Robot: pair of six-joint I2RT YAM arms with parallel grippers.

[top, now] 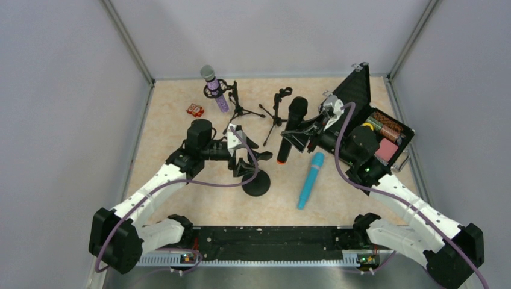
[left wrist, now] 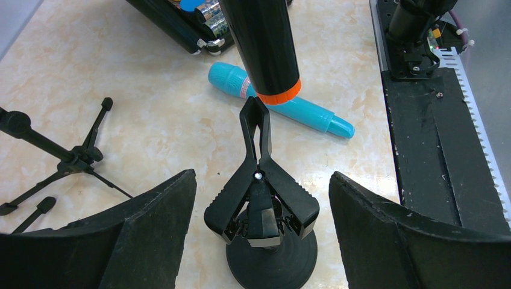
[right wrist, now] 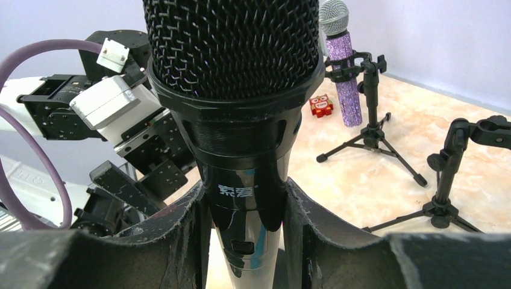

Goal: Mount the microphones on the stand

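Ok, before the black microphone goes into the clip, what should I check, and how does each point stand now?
1. Grip on black microphone: ok, right gripper is shut on its body.
2. Placement of left gripper at clip stand: ok, open, one finger on each side of the handles.
3. Clip mouth open: not ok, it is shut.
4. Orange end lined up with the clip: cannot tell; close, but depth is unclear.
5. Path past turquoise microphone: ok, it lies flat beyond the clip.

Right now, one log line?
right gripper: shut on black microphone; left gripper: open, flanking clamp stand; purple microphone: in tripod stand; turquoise microphone: on table
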